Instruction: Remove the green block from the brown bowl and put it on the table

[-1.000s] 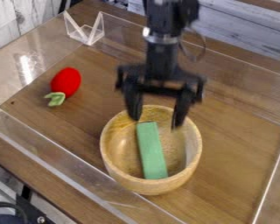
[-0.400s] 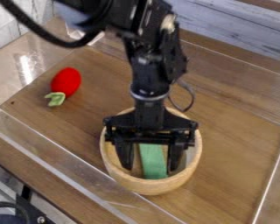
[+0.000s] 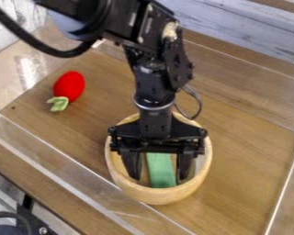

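Note:
The brown bowl [image 3: 125, 179] sits on the table [image 3: 254, 147] near its front edge. Inside it lies the green block [image 3: 160, 169], a flat bar running front to back. My gripper [image 3: 158, 163] has come straight down into the bowl and stands open. One finger is on the block's left side and the other on its right, and there is a gap between each finger and the block. The black arm rises up and to the left from the gripper and hides the far part of the bowl and block.
A red strawberry toy [image 3: 69, 85] with a green leaf lies on the table at the left. A low clear plastic wall [image 3: 58, 170] edges the tabletop along the front and sides.
The gripper has dropped from above the bowl's far rim down into the bowl and now straddles the green block. Its jaws have stayed open. The block and bowl have not moved.

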Available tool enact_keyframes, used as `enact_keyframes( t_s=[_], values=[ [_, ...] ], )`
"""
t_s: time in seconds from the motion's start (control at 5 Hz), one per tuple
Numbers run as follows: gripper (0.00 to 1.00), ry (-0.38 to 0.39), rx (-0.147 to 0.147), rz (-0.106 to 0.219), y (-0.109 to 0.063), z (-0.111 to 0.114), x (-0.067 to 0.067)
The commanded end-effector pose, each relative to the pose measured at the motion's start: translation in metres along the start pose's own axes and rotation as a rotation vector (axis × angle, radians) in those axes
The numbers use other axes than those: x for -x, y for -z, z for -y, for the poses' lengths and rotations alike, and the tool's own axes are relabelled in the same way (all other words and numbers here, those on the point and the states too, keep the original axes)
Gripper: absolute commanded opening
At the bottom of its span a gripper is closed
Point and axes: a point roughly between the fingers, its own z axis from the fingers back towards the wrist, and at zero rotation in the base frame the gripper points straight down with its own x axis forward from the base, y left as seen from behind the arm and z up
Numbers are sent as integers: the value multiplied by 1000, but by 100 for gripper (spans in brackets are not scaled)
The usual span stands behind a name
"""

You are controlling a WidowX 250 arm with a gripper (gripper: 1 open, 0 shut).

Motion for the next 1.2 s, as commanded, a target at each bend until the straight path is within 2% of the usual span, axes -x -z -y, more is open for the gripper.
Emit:
enact_keyframes(
  t_s=[0.0, 1.0],
  values=[
    [100, 2, 29, 41, -10, 5, -2],
    [100, 30, 31, 78, -15, 9, 2]
  ],
)
